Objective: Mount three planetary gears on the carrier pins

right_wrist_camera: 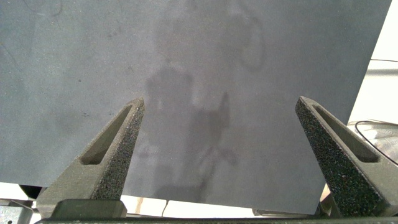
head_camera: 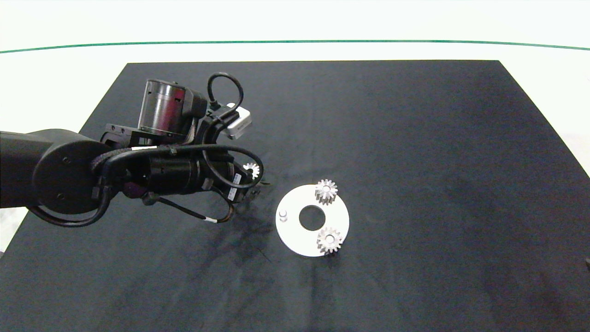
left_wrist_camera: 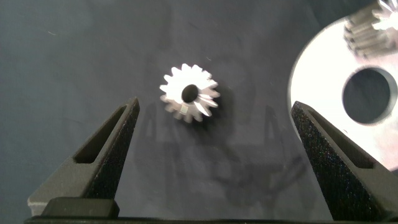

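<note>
The left gripper (left_wrist_camera: 214, 130) hangs over the black mat (head_camera: 415, 138) just beside the white disc (head_camera: 295, 240), on the side away from the mat's right edge, with its two grey fingers (left_wrist_camera: 106, 149) spread wide apart and holding nothing; a loose planetary gear (left_wrist_camera: 189, 93) lies on the mat between and a little beyond the fingertips, touching neither. That gear rests flat, its round bore facing straight up and its axis upright, teeth pointing outward all round; in the head view it peeks out (head_camera: 251, 170) from behind the arm's cable loop, near the disc but clear of its rim. Three planetary gears show in all: this loose one and two seated on the disc, one (head_camera: 326, 191) at the disc's far rim and one (head_camera: 329, 240) at its near rim, both lying flat with bores up. Of the carrier pins only one stands bare (head_camera: 283, 215), a short pale peg upright on the disc's side nearest the left gripper, beside the large central hole; the other two are covered by the seated gears. The right gripper (right_wrist_camera: 217, 152) is off beyond the mat's right side, away from the disc, its fingers likewise wide apart over bare mat, gripping nothing
</note>
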Robot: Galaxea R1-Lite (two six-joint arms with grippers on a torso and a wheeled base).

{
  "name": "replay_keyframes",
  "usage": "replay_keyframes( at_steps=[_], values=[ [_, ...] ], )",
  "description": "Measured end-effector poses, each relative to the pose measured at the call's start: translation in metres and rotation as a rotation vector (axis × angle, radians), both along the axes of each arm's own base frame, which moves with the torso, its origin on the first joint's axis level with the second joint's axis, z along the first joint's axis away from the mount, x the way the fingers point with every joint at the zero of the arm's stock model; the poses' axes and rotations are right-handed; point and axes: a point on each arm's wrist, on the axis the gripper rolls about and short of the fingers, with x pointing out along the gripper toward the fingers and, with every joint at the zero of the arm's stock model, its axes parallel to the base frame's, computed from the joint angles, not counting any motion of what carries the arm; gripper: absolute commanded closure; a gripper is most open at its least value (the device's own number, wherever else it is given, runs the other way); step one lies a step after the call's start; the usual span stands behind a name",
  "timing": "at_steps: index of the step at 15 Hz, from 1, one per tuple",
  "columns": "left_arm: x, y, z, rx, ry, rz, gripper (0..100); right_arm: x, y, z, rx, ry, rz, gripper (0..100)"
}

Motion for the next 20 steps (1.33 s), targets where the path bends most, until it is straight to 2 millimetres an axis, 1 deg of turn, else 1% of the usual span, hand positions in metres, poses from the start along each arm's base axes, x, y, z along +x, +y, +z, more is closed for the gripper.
replay_keyframes(
  at_steps=[4,12,20],
  values=[
    [0.006,0.004,-0.004,0.010,0.010,0.018,0,-0.002,0.000,0.001,0.003,-0.016,0.000,0],
    [0.013,0.000,-0.016,0.026,0.041,0.016,0,-0.006,-0.001,0.003,0.007,-0.041,-0.001,0],
    [0.022,-0.004,-0.017,0.026,0.037,0.015,0,-0.006,-0.001,0.002,0.006,-0.039,0.000,0]
  ],
)
